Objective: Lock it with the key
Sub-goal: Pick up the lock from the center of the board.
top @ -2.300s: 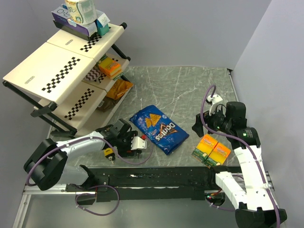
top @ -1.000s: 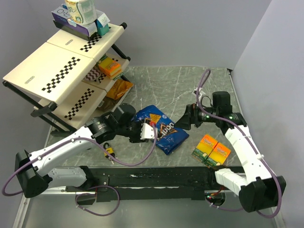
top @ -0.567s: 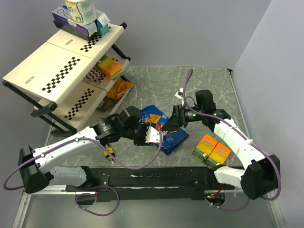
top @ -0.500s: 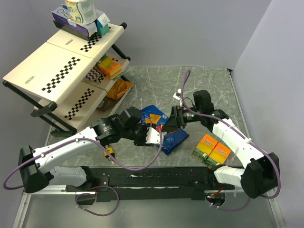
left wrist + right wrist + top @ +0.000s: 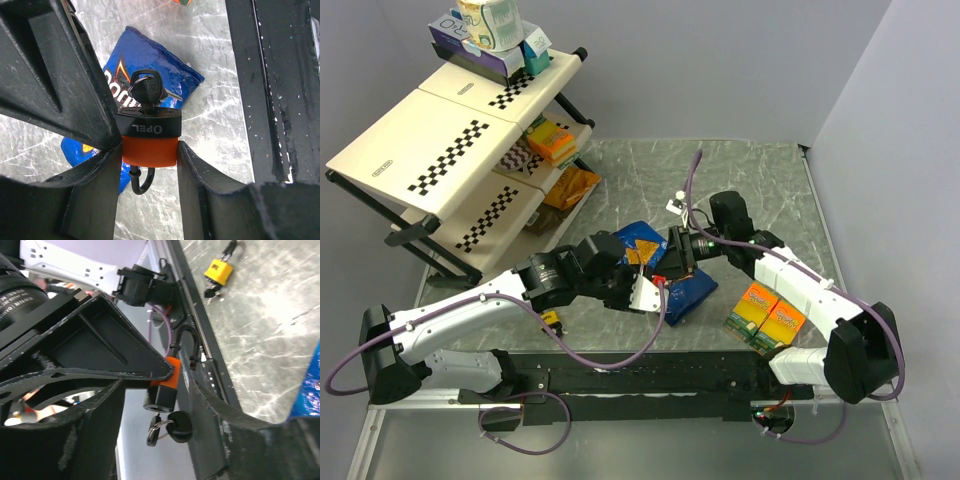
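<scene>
**Orange padlock pinched and offered up, its key waiting for a turn**

The left gripper (image 5: 149, 156) is clamped narrow on the padlock (image 5: 149, 128), its pads squeezing the flat orange sides. That grip makes sense: it holds the body against twisting and leaves the keyhole face open. The key (image 5: 146, 86) sits in the black end with a ring and a spare dangling from it, pointing away from the left wrist. From where I stand, the lock is held up in the air so the other arm can reach it.

The right gripper (image 5: 677, 256) faces it from the opposite side, jaws spread wide. In its own camera the key head hangs between its fingers (image 5: 225, 412), but nothing is pinched yet. Closing on the key head looks like the next job. I cannot tell whether the shackle is seated.

Below the pair lies a blue chip bag (image 5: 682, 290) on the marble table (image 5: 740, 180). A second, yellow padlock (image 5: 218, 271) lies untouched near the left arm.
</scene>
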You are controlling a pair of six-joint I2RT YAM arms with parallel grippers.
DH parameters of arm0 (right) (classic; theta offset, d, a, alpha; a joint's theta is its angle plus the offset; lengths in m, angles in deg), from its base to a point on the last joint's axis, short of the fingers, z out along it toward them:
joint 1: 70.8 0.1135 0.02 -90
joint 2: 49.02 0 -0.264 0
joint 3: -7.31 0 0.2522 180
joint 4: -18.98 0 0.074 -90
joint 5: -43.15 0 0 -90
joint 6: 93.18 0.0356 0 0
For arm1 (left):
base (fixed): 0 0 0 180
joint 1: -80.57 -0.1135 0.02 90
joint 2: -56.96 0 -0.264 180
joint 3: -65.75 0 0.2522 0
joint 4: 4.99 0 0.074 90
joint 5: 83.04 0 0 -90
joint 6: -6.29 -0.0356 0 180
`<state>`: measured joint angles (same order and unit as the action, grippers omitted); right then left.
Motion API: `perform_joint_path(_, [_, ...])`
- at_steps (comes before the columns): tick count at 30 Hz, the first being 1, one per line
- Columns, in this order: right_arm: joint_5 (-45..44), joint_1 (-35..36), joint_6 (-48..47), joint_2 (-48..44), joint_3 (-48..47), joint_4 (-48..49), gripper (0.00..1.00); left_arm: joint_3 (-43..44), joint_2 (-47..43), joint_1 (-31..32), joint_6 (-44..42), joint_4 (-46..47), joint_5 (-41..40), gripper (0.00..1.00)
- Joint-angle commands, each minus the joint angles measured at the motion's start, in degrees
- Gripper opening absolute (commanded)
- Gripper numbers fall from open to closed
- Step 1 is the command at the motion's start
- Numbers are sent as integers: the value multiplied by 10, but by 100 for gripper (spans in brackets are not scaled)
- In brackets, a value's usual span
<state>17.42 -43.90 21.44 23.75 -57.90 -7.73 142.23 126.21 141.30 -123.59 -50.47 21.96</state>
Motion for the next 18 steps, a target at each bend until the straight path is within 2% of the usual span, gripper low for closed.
perform_joint_path(1, [46, 16, 38, 10, 16, 57, 59, 10, -14, 6, -16, 64, -12, 18])
perform_joint_path(8, [72, 18, 64, 10, 36, 73, 59, -1, -19, 7, -14, 78, -25, 17])
perform_joint_path(13, [67, 15, 39, 1, 32, 40, 58, -3, -25, 6, -14, 80, -28, 17])
perform_joint_path(16, [60, 14, 62, 3, 37, 62, 55, 2, -22, 6, -10, 80, -27, 18])
perform_joint_path(18, [57, 15, 81, 11, 35, 78, 49, 6, -19, 6, -9, 83, -29, 18])
